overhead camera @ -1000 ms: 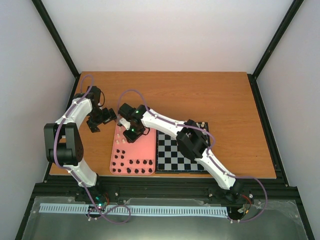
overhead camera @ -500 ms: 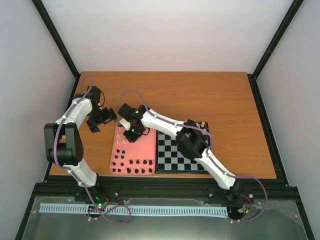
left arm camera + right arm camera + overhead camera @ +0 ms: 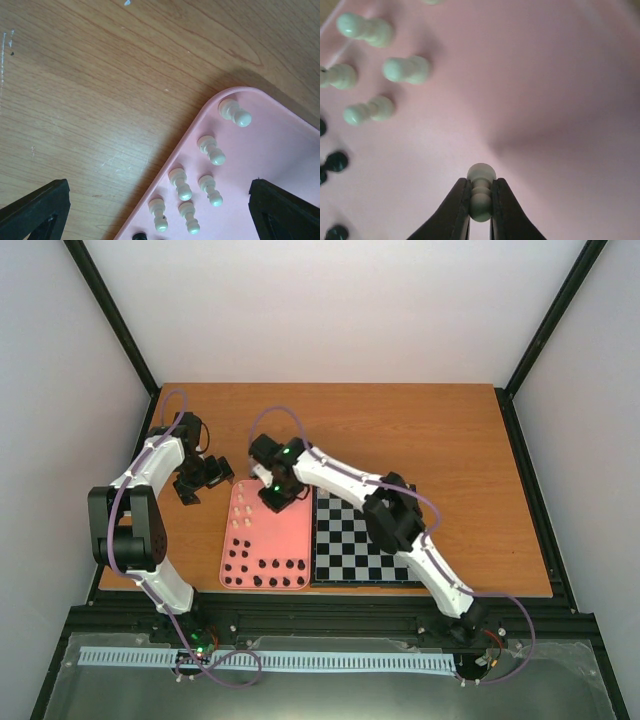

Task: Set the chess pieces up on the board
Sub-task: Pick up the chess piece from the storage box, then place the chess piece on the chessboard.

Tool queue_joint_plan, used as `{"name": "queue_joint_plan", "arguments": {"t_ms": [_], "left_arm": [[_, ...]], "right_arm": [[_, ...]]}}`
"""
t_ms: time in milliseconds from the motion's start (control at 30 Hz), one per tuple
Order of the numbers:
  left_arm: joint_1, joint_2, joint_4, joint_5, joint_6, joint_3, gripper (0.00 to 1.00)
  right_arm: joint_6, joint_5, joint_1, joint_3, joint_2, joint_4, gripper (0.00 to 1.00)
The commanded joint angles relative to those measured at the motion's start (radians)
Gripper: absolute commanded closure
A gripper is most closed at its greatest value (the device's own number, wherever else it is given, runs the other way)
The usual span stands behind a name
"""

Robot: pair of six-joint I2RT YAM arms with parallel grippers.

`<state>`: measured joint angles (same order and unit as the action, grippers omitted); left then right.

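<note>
The small cream pawn [image 3: 481,174] is clamped between the fingers of your right gripper [image 3: 481,194], over the bare middle of the rounded pink plastic tray [image 3: 295,535]. It is not yet on the board. The flat black-and-grey checked chessboard [image 3: 350,550] lies against the tray's right side. Its visible squares are bare but for a cream piece in the far-left corner, though the right arm hides most of the far edge, so I judge a good part of the cream pieces is set and the black ones are left to do. Cream pieces [image 3: 180,182] crowd the tray's left rim and black pieces [image 3: 262,567] line its near rim. Your left gripper [image 3: 205,475] hangs wide open and empty over the wooden table [image 3: 420,430] by the tray's far-left corner, off the route to the board.
</note>
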<state>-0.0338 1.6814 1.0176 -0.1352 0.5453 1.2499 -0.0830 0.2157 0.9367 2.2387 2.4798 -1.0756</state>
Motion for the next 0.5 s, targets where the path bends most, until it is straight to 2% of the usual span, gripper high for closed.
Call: {"name": "queue_joint_plan", "arguments": {"t_ms": [0, 200, 467], "left_arm": [[-0.008, -0.025, 0.002, 0.003, -0.010, 0.015, 0.00], [-0.008, -0.016, 0.003, -0.003, -0.009, 0.022, 0.00], [-0.008, -0.008, 0.001, -0.008, -0.008, 0.020, 0.00]], "right_arm": [[-0.059, -0.072, -0.081, -0.096, -0.223, -0.035, 0.97], [-0.094, -0.182, -0.185, -0.381, -0.467, -0.072, 0.97], [-0.147, -0.180, -0.351, -0.793, -0.722, -0.045, 0.97]]}}
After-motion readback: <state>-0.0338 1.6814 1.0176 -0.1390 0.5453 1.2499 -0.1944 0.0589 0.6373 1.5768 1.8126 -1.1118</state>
